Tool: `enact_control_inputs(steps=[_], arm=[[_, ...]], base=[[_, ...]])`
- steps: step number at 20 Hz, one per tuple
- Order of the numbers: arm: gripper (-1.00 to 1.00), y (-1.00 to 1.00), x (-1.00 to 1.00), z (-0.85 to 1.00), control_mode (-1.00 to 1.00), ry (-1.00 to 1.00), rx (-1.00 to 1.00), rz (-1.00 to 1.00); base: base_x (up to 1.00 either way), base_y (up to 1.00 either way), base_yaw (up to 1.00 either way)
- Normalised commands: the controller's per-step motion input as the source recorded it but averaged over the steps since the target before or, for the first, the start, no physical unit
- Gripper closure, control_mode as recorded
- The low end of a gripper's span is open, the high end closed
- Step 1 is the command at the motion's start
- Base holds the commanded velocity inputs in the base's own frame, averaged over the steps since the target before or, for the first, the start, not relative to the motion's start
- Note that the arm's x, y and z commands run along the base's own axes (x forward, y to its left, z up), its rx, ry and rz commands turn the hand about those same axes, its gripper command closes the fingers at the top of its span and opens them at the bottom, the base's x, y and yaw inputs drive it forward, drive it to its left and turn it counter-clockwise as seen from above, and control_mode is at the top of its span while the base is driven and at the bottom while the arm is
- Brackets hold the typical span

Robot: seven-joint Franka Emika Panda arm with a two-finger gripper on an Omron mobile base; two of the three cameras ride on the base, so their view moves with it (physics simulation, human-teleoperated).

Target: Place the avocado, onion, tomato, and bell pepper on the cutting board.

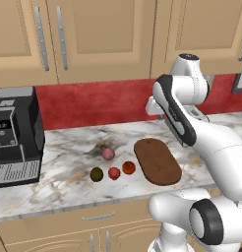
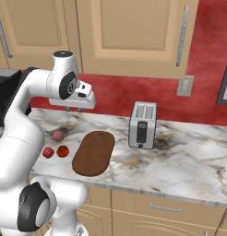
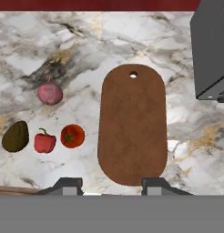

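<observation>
The gripper (image 3: 111, 184) hangs high above the marble counter (image 1: 59, 187), over the near end of the cutting board (image 3: 132, 125). Its jaws are wide open, with a gap between the tips and nothing held.

The cutting board lies flat in the middle of the counter, near the front edge. It is a long oval and its long axis runs from the front edge toward the red back wall (image 1: 93, 101); the end with the small hole points to the wall. It looks stiff and flat, and it carries nothing now.

All four pieces lie on the bare counter, just beside the left long edge of the board. The onion (image 3: 50, 93) is farthest back, its small tip toward the wall. Nearer the front edge stand three in a row: the tomato (image 3: 72, 136) next to the board, then the bell pepper (image 3: 44, 142), then the avocado (image 3: 15, 136) at the far left.

I judge all four light and firm, but round, so they may roll when touched. The tomato is probably the softest and smoothest. The avocado is a little elongated, tilted toward the wall; gripping across its narrow middle seems best. The pepper has a stem on top, so the jaws should close on its sides.
</observation>
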Motion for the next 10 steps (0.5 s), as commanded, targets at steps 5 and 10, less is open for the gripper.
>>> enact_control_inputs(steps=[5,10], arm=[[-1.0,0.16,-0.08,-0.03,-1.0,-0.01,0.0,0.0],[-1.0,0.37,-0.18,0.0,-1.0,-0.08,0.0,0.02]], base=[[0.0,0.0,0.0],[0.0,0.0,0.0]])
